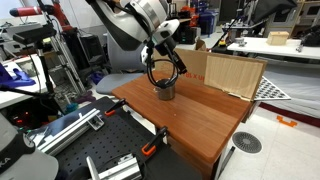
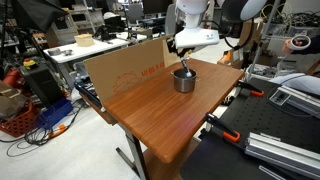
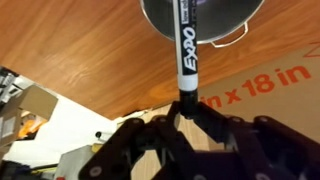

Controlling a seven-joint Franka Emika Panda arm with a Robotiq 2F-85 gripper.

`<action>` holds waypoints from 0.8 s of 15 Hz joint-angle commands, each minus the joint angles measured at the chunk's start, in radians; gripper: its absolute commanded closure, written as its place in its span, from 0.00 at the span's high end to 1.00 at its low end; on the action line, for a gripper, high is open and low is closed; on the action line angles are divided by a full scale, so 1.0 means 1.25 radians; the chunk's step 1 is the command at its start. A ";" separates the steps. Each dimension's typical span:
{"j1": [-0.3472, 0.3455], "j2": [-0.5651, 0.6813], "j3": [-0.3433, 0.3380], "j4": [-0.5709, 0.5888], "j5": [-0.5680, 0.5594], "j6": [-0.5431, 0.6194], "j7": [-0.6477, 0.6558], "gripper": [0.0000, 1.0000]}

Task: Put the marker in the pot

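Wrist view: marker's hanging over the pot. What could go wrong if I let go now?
The black Expo marker, shut in the pincer, sits roughly centred over the grey metal pot: released, it may clip the rim and tumble onto the wooden table. Lowering, the pincer could nudge the pot.

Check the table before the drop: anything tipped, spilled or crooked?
Nothing stands out. The pot sits upright on the table, no spill around it. The gripper holds the marker straight, its far end over the pot's mouth. The cardboard stands upright along the table's edge, apart from the pot.
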 commanded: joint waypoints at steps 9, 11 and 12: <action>0.043 0.054 -0.018 0.010 -0.096 -0.005 0.137 0.50; 0.039 0.053 -0.014 0.007 -0.087 -0.006 0.129 0.63; 0.039 0.053 -0.014 0.007 -0.086 -0.006 0.129 0.69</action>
